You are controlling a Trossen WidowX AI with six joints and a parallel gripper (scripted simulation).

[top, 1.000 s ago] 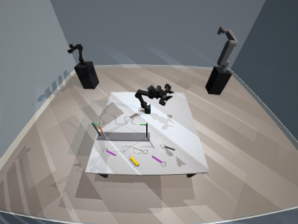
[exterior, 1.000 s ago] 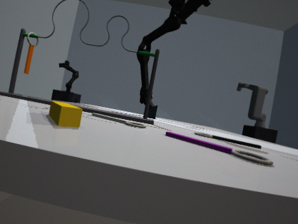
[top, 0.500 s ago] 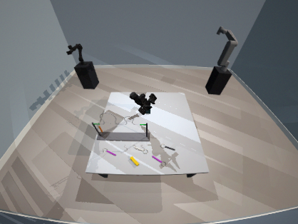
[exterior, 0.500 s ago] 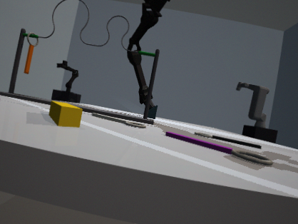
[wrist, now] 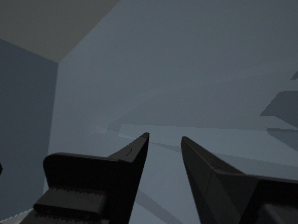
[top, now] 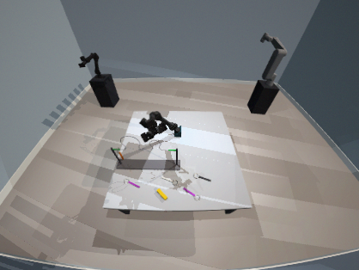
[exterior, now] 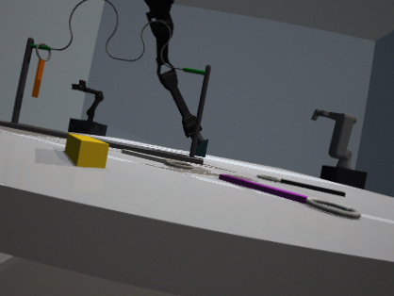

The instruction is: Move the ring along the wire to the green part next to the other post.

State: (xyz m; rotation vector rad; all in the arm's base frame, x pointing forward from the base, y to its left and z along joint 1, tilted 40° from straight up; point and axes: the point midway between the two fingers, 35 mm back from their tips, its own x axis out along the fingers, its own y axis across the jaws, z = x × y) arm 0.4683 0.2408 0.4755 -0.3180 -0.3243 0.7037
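The ring with the orange handle [top: 121, 156] [exterior: 39, 77] hangs on the green wire part [exterior: 43, 47] next to the left post [top: 115, 153] [exterior: 21, 80]. The thin grey wire [exterior: 118, 57] [top: 129, 138] loops across to the green part [top: 172, 150] [exterior: 194, 71] at the right post [top: 176, 157] [exterior: 202, 110]. My gripper [top: 146, 136] [wrist: 165, 138] is up in the air behind the wire, between the posts and well away from the handle. Its fingers stand partly closed with a gap, and nothing is between them. The wrist view shows only walls and ceiling.
A dark base bar [top: 148, 164] joins the posts. On the white table [top: 232, 172] lie a yellow block [top: 161, 194] [exterior: 86, 150], purple-handled rings [top: 133, 184] [exterior: 269, 189] and a black-handled ring [top: 203, 177] [exterior: 306, 185]. Two other arms on pedestals [top: 103, 88] [top: 264, 95] stand on the floor behind.
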